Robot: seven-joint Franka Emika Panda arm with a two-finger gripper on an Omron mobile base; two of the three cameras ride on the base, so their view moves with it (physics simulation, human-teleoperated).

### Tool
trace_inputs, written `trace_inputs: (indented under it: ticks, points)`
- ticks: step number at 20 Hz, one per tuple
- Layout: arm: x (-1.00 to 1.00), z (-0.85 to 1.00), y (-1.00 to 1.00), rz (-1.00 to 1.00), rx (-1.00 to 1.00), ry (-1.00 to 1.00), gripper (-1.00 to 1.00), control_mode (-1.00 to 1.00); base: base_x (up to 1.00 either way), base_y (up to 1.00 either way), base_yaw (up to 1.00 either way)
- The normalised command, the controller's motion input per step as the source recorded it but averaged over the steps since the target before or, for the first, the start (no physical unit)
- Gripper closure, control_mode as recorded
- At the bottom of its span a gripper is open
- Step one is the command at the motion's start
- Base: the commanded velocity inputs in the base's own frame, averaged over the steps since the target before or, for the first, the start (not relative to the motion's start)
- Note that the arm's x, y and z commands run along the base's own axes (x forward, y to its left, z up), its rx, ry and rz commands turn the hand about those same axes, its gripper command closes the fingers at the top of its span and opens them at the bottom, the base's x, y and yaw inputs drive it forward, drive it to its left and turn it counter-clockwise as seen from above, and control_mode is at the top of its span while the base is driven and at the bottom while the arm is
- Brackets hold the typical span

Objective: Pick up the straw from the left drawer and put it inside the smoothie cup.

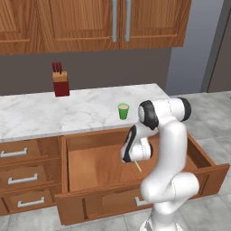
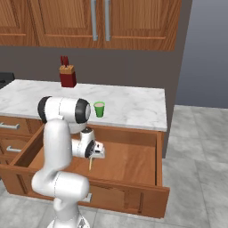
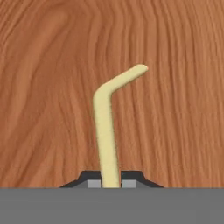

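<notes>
The straw [image 3: 105, 131], pale yellow-green with a bent far end, runs up from between my fingertips over the wood bottom of the left drawer [image 3: 175, 109]. My gripper [image 3: 109, 181] is shut on it. From the base, the gripper [image 1: 133, 159] [image 2: 91, 156] hangs inside the open drawer [image 1: 90, 167] [image 2: 129, 160], and the straw [image 1: 138, 166] [image 2: 90, 164] points down from it toward the drawer floor. Whether its tip touches the floor I cannot tell. The smoothie cup [image 1: 123, 111] [image 2: 99, 109], small and green, stands upright on the marble counter just behind the drawer.
A red knife block [image 1: 60, 83] [image 2: 67, 76] stands at the back of the counter [image 1: 54, 113] [image 2: 133, 104]. Narrow stacked drawers [image 1: 22, 178] are shut to the left. Wall cabinets [image 1: 113, 22] hang above. The drawer's front wall [image 1: 113, 200] stands between me and its inside.
</notes>
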Motion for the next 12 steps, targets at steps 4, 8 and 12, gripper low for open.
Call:
trace_inputs:
  ticks: [4, 8, 12]
  points:
    - [0.0, 1.0, -0.08, 0.08, 0.0, -0.12, 1.0, -1.0, 0.0, 0.0, 0.0]
    - [0.0, 1.0, -0.03, 0.11, 0.01, -0.12, 1.0, -1.0, 0.0, 0.0, 0.0]
    - [0.04, 1.0, -0.01, 0.11, 0.01, -0.07, 1.0, -1.0, 0.0, 0.0, 0.0]
